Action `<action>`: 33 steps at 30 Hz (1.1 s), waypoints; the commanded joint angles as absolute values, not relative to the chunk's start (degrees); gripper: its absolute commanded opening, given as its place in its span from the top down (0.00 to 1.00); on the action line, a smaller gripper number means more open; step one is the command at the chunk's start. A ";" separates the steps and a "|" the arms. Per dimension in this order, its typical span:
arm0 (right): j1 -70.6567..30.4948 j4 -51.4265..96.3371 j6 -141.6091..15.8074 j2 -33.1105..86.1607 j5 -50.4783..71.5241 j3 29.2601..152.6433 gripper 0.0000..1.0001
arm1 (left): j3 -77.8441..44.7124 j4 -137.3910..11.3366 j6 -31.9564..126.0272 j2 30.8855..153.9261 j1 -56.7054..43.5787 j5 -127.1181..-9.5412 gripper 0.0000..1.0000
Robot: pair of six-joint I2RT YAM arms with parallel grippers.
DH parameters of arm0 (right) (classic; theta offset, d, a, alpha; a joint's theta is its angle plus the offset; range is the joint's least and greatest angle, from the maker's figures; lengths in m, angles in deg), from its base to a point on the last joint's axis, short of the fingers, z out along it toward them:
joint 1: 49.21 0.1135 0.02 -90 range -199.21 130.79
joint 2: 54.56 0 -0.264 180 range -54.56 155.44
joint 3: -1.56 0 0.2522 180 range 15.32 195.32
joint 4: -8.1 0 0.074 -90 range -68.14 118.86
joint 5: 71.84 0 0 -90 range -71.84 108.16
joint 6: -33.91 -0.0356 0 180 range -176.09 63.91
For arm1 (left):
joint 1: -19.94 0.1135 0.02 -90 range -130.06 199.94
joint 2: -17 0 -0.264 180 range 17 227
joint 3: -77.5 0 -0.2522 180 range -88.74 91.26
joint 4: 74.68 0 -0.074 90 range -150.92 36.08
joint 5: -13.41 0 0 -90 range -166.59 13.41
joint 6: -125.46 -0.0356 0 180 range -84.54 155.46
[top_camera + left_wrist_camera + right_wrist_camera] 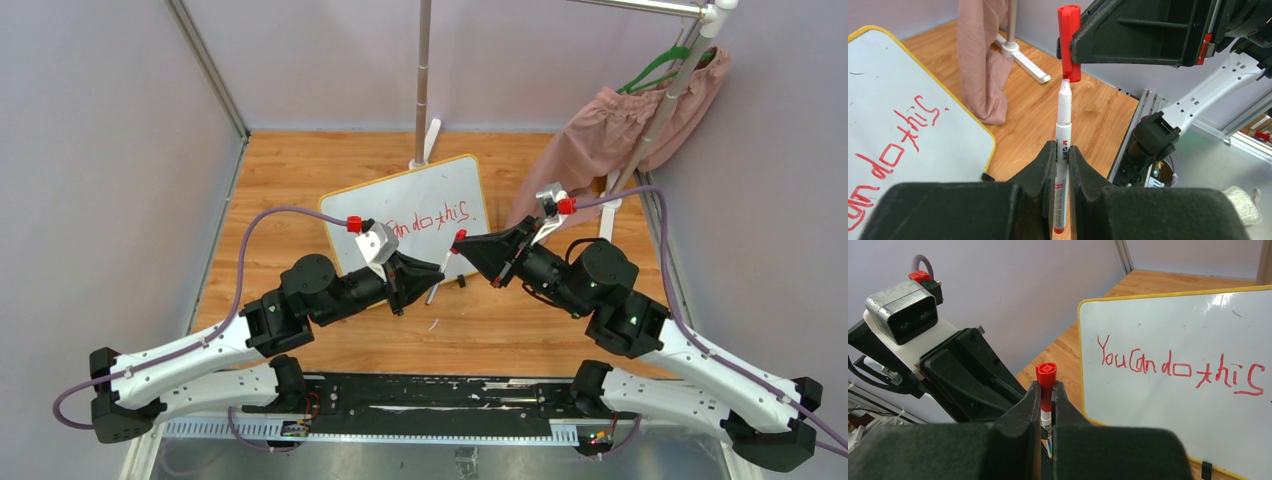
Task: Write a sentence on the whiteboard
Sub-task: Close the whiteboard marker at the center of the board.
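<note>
The whiteboard (440,185) lies on the wooden table, yellow-rimmed, with the sentence (428,222) "You can do this" in red across it; the right wrist view shows the whiteboard (1168,420) and the sentence (1178,367) plainly. My left gripper (1062,150) is shut on a white marker (1063,125), which points up at a red cap (1069,40). My right gripper (1047,387) is shut on that cap (1046,374). The marker's tip meets the cap's mouth. Both grippers hover in front of the board's near edge, nose to nose (452,262).
A pink garment (610,130) hangs from a rack at the back right, beside the board. A metal stand pole (423,80) rises behind the board. Grey enclosure walls close off the left, back and right sides.
</note>
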State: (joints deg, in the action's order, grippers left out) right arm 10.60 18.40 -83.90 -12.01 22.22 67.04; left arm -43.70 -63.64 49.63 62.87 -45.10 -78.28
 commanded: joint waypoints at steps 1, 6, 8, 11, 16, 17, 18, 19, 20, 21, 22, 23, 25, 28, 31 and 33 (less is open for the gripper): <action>11.69 15.31 -84.65 -12.82 23.45 66.23 1.00 | -42.47 -65.49 50.25 62.42 -45.37 -78.33 1.00; 11.83 14.64 -84.44 -13.42 24.40 66.20 1.00 | -43.03 -65.58 50.35 62.46 -45.37 -78.29 1.00; 11.88 14.74 -84.47 -13.50 24.51 66.23 1.00 | -43.01 -65.58 50.27 62.44 -45.39 -78.27 1.00; 12.04 14.39 -84.48 -14.01 25.11 65.84 1.00 | -42.93 -65.57 50.11 62.72 -45.41 -78.19 1.00; 12.18 14.73 -84.55 -13.96 24.68 65.96 1.00 | -42.81 -65.67 50.17 63.02 -45.37 -77.76 1.00; 12.22 14.63 -84.64 -13.94 24.67 65.88 1.00 | -42.73 -65.67 50.14 63.16 -45.37 -77.74 1.00; 12.30 14.45 -84.69 -13.91 24.67 65.69 1.00 | -42.64 -65.62 50.13 63.24 -45.38 -77.61 1.00; 12.31 14.21 -84.66 -13.94 24.67 65.64 1.00 | -42.60 -65.65 50.13 63.41 -45.37 -77.52 1.00; 12.36 14.14 -84.74 -13.78 24.67 65.64 1.00 | -42.52 -65.65 50.20 63.45 -45.37 -77.43 1.00; 12.40 14.13 -84.76 -13.62 24.55 65.67 1.00 | -42.51 -65.67 50.28 63.55 -45.37 -77.32 1.00; 12.47 14.19 -84.82 -13.48 24.56 65.82 1.00 | -42.46 -65.63 50.31 63.58 -45.42 -77.22 1.00; 12.49 14.21 -84.75 -13.36 24.44 65.82 1.00 | -42.42 -65.63 50.37 63.58 -45.42 -77.14 1.00; 12.70 14.13 -84.75 -13.20 24.53 65.85 1.00 | -42.42 -65.71 50.40 63.55 -45.43 -76.97 1.00; 12.74 14.19 -84.68 -13.05 24.79 65.73 1.00 | -42.42 -65.69 50.48 63.47 -45.37 -76.94 1.00; 12.76 14.30 -84.61 -13.19 25.25 65.43 1.00 | -42.50 -65.70 50.49 63.31 -45.45 -76.94 1.00; 12.80 14.46 -84.60 -13.16 25.29 65.41 1.00 | -42.50 -65.78 50.49 63.14 -45.37 -76.94 1.00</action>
